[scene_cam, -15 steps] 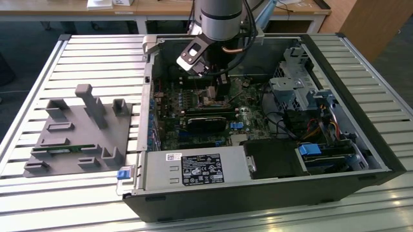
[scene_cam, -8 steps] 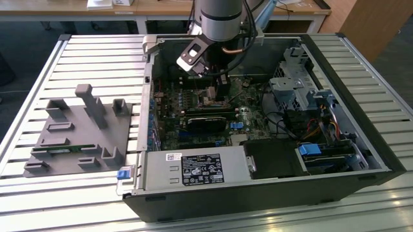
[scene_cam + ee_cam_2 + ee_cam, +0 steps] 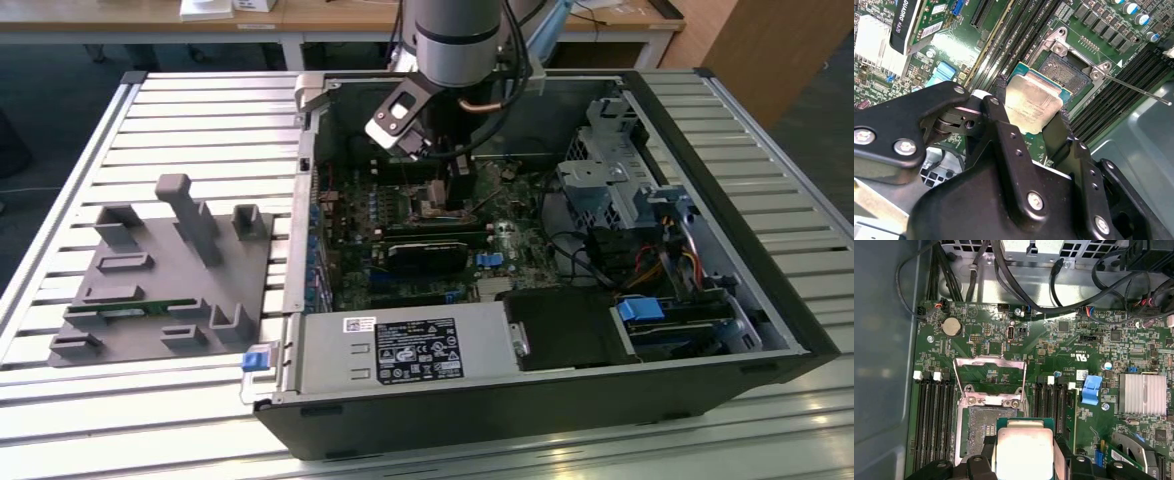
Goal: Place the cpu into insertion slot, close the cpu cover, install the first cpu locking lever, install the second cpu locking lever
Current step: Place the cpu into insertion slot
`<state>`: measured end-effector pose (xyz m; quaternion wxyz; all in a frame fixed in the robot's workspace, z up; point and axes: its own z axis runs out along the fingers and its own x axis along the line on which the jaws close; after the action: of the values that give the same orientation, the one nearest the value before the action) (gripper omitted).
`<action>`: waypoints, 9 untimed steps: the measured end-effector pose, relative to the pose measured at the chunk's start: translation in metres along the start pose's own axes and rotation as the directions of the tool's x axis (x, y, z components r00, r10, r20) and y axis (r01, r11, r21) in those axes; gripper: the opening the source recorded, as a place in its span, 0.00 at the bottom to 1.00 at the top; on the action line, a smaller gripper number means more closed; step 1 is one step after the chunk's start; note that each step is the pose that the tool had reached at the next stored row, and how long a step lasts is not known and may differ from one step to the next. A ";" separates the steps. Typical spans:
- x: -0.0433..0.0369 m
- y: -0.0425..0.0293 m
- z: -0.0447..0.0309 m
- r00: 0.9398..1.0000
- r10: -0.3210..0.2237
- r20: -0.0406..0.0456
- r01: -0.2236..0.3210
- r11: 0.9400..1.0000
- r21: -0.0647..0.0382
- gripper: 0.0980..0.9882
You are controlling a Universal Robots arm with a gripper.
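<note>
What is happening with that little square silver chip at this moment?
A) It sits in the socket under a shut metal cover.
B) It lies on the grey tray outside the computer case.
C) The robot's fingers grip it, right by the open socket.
C: in the second wrist view the cpu is clamped in the gripper, the insertion slot beside it lies bare, and in the first wrist view the cpu cover is flipped open.

In the first wrist view the cpu hides part of the insertion slot and is cut off.
</note>
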<state>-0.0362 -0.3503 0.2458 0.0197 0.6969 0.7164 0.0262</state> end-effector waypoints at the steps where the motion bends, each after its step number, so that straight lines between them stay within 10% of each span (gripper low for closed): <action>1: 0.0000 0.0000 0.0002 1.000 0.000 0.000 0.000 1.000 0.000 0.50; 9: 0.0000 -0.0002 0.0023 1.000 0.000 0.000 0.000 1.000 0.000 0.50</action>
<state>-0.0362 -0.3503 0.2435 0.0197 0.6969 0.7164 0.0261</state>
